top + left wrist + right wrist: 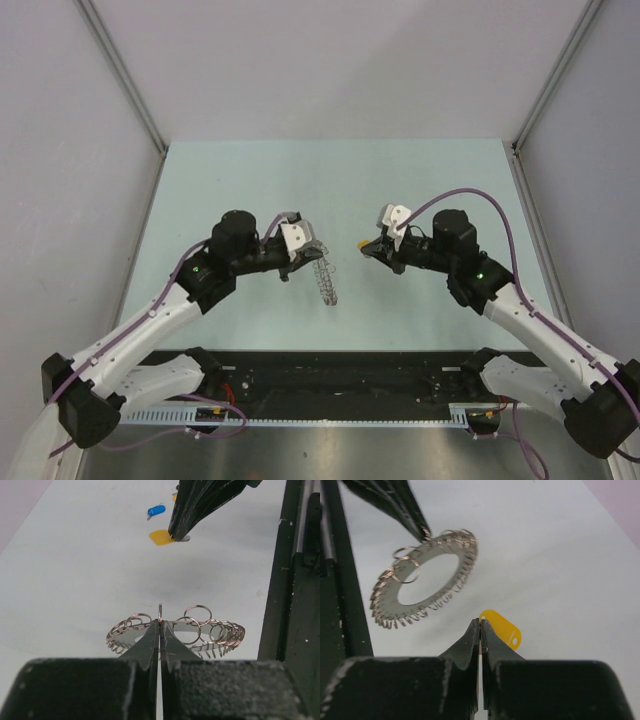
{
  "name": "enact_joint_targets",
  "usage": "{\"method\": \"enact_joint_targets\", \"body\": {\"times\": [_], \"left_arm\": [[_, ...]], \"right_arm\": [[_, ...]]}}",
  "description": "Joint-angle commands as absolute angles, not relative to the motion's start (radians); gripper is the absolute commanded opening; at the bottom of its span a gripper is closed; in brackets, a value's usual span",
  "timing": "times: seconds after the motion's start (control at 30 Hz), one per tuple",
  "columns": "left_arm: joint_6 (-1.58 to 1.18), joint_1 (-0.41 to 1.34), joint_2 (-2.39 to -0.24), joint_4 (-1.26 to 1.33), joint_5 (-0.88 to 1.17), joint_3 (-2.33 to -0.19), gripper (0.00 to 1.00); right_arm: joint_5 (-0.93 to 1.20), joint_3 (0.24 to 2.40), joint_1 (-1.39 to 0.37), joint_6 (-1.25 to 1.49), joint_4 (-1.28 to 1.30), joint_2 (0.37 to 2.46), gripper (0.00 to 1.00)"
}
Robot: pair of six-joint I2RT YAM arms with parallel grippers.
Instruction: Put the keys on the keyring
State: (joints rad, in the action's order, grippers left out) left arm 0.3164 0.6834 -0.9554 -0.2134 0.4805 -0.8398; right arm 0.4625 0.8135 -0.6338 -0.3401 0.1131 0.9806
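Note:
The keyring [327, 280] is a large silvery disc with a wide hole and many small wire rings round its rim. My left gripper [305, 255] is shut on one of those small rings and holds the keyring above the table; in the left wrist view the keyring [220, 630] hangs just past the gripper [160, 625]. My right gripper [365, 247] is shut on a yellow key [502, 627], a little right of the keyring [435, 547]. The left wrist view shows the yellow key [161, 537] in that gripper [180, 532]. A blue key [156, 510] lies on the table beyond.
A black rail [330, 370] runs along the table's near edge between the arm bases; it also shows in the left wrist view [290, 605] and the right wrist view [335, 580]. Grey walls enclose the pale table [240, 180] on three sides.

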Motion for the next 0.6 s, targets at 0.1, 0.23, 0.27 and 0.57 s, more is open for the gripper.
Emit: {"method": "enact_joint_targets", "body": {"times": [0.1, 0.23, 0.27, 0.57], "left_arm": [[0.518, 0.686, -1.049, -0.245, 0.635, -0.995, 0.00], [0.545, 0.686, -1.060, -0.261, 0.661, -0.990, 0.01], [0.545, 0.686, -1.051, -0.250, 0.667, -0.962, 0.00], [0.491, 0.686, -0.948, -0.186, 0.409, -0.870, 0.00]], "right_arm": [[0.885, 0.811, -0.529, -0.434, 0.011, 0.992, 0.00], [0.965, 0.811, -0.535, -0.449, 0.011, 1.034, 0.00], [0.980, 0.810, -0.540, -0.448, 0.011, 1.045, 0.00], [0.508, 0.825, -0.583, -0.286, -0.034, 1.205, 0.00]]}}
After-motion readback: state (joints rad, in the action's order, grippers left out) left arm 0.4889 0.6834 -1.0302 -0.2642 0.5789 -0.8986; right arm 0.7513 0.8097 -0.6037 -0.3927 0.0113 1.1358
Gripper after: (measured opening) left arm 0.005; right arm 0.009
